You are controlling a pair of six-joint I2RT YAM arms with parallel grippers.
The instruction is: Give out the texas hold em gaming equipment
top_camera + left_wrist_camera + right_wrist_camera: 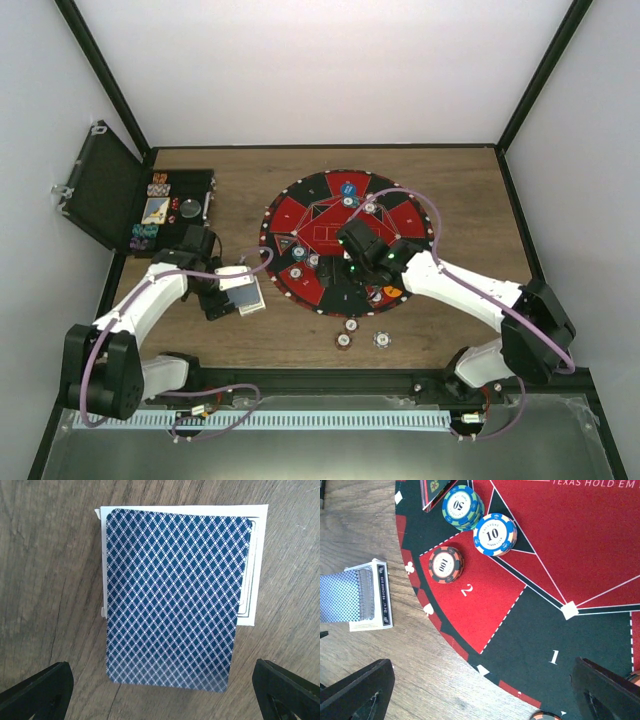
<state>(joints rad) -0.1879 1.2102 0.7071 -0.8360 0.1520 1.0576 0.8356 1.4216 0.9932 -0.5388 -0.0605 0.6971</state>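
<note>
From above, we see the round mat [400, 225] mid-table and the open black case [105, 190] at ten o'clock. One card deck [247, 291] lies on the wood off the mat's eight o'clock edge, with the left gripper [225, 300] just beside it. The right gripper [345, 272] hangs over the mat's seven o'clock sector. Three loose chips [352, 325] sit on the wood off the six o'clock rim, and one orange button [392, 292] rests at five o'clock on the rim. In the left wrist view, one blue diamond-backed deck [170, 600] lies skewed on its white box; the left gripper [160, 702] is spread wide at six o'clock, holding nothing. In the right wrist view, we count three chip stacks fully in view on the mat [560, 555]: a green 50 stack [462, 505] at twelve o'clock, a blue 10 stack [494, 534] touching it, and a red-and-black 100 stack [445, 564] in sector 2. The card deck [370, 597] lies at nine o'clock off the mat. The right gripper [480, 695] is released, nothing between its fingers.
</note>
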